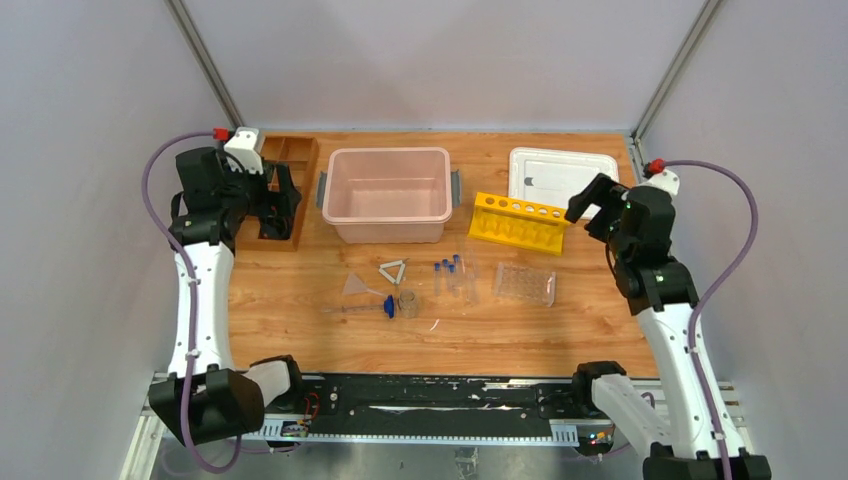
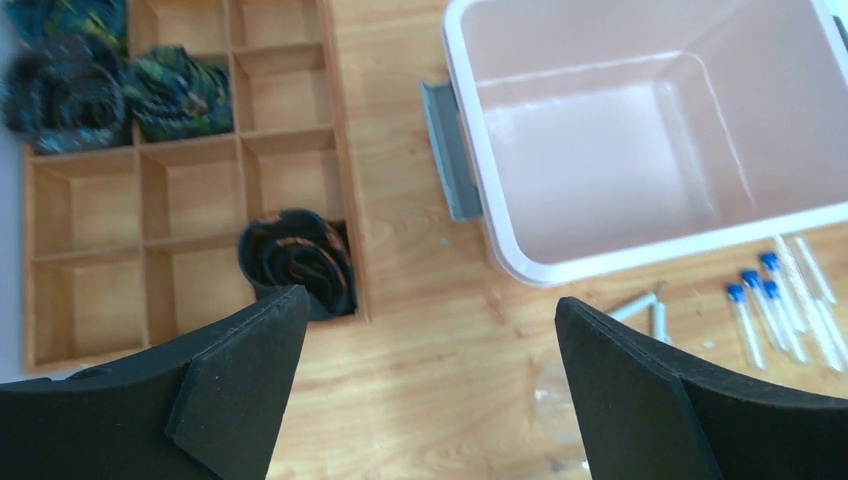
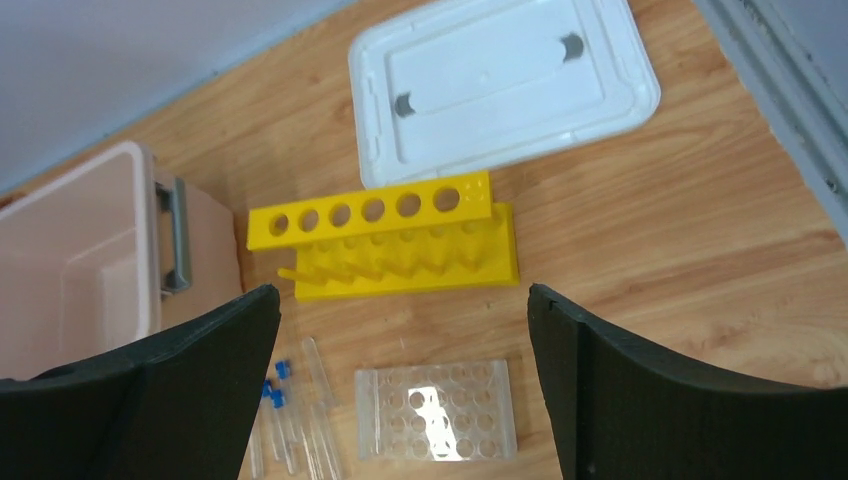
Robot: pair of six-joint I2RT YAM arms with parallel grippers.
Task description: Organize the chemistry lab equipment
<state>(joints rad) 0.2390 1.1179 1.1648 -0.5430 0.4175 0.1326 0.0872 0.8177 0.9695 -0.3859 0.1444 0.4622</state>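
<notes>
Blue-capped vials (image 1: 450, 272) and clear glass tubes (image 1: 468, 283) lie mid-table; they also show in the left wrist view (image 2: 760, 310) and the right wrist view (image 3: 280, 410). A clear funnel (image 1: 356, 287), a tiny beaker (image 1: 407, 302) and a pale triangle (image 1: 393, 271) lie left of them. The clear vial tray (image 1: 524, 283) (image 3: 435, 410) lies right. The yellow holed rack (image 1: 519, 221) (image 3: 385, 240) lies on its side behind. My left gripper (image 1: 268, 203) (image 2: 430, 340) is open and empty, raised beside the wooden tray. My right gripper (image 1: 597, 203) (image 3: 400, 340) is open and empty, raised beside the yellow rack.
A pink bin (image 1: 388, 193) (image 2: 640, 130) (image 3: 70, 260) stands at the back middle. Its white lid (image 1: 562, 175) (image 3: 500, 85) lies at the back right. A brown wooden compartment tray (image 1: 290, 165) (image 2: 190, 180) with dark parts sits back left. A small blue piece (image 1: 388, 306) lies by the beaker.
</notes>
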